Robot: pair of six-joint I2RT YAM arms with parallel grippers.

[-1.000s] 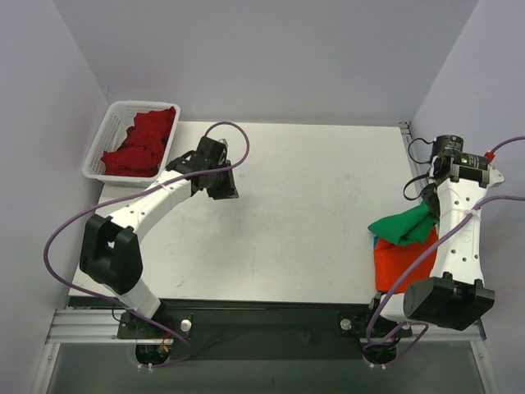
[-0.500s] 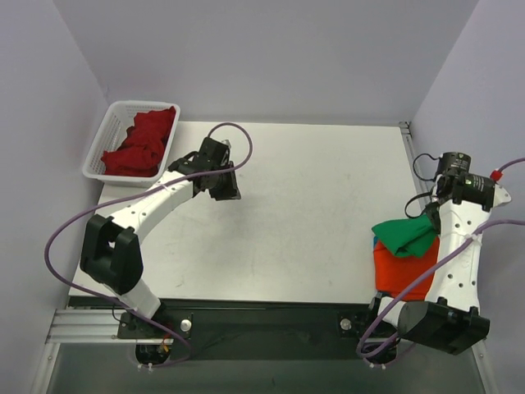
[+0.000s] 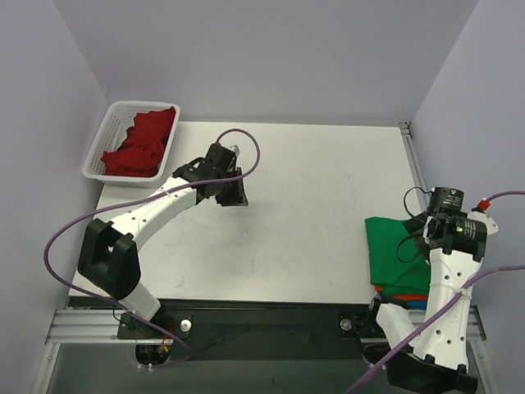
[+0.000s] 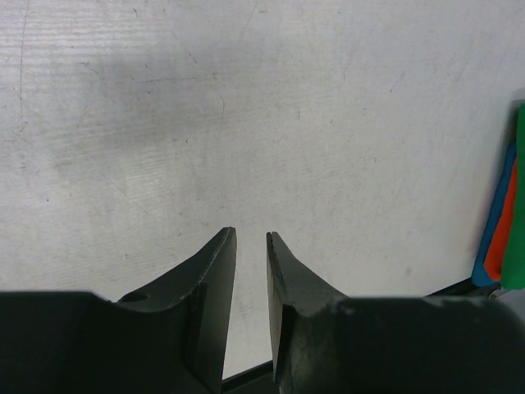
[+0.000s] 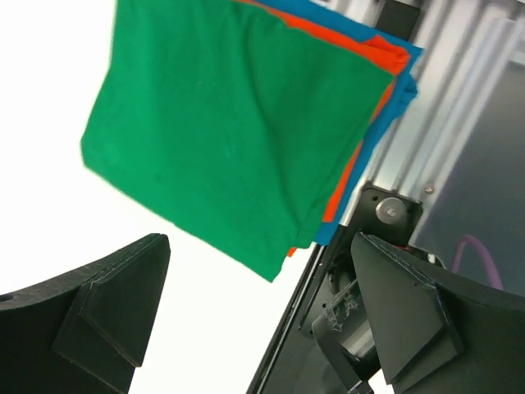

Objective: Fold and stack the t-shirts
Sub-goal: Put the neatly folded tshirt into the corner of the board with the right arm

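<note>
A folded green t-shirt (image 3: 392, 250) lies flat at the table's near right edge. It rests on folded orange (image 5: 334, 210) and blue (image 5: 329, 234) t-shirts, whose edges peek out beneath the green one (image 5: 238, 123). My right gripper (image 5: 262, 238) hovers well above the pile's near corner, open wide, with nothing between its fingers. Dark red t-shirts (image 3: 143, 139) sit crumpled in the white basket (image 3: 98, 168) at the far left. My left gripper (image 3: 232, 193) hangs over bare table left of centre. Its fingers (image 4: 215, 271) stand a narrow gap apart and hold nothing. The pile's edge (image 4: 519, 197) shows at the right of the left wrist view.
An aluminium rail (image 5: 459, 49) and the right arm's base run along the near edge, right beside the pile. A purple cable (image 3: 238, 135) loops over the left arm. Walls close in the table at the left, back and right.
The right gripper carried the green t-shirt down onto the orange and blue pile, opened and let it go. The left arm drifted slightly right and nearer.
</note>
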